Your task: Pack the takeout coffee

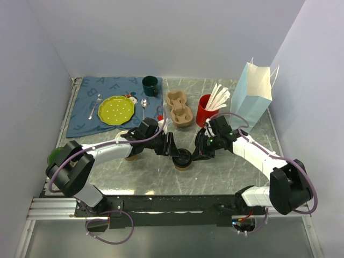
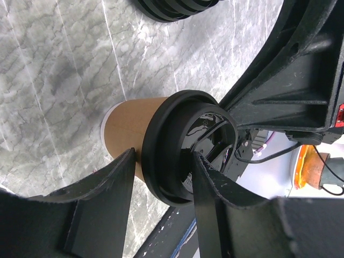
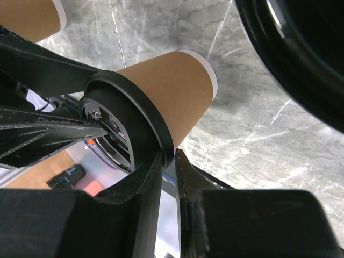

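The takeout coffee (image 1: pixel 184 160), a brown paper cup with a black lid, stands at the middle of the table between both arms. My left gripper (image 1: pixel 173 151) comes in from the left. In the left wrist view its jaws (image 2: pixel 164 158) clamp the lid rim, one finger against the cup wall (image 2: pixel 131 123) and the other across the lid top. From the right, my right gripper (image 1: pixel 199 153) pinches the lid's edge, its fingers (image 3: pixel 169 156) nearly together on the rim above the brown cup body (image 3: pixel 172 86). I cannot tell whether the cup's base touches the table.
A light blue paper bag (image 1: pixel 252 97) stands at the back right beside a red cup of white sticks (image 1: pixel 207 110). A cardboard cup carrier (image 1: pixel 178 107) lies behind the coffee. A green mug (image 1: pixel 150 84), plate (image 1: pixel 115 110) and cutlery sit on a blue mat. Lidless paper cups (image 1: pixel 124 136) stand under my left arm.
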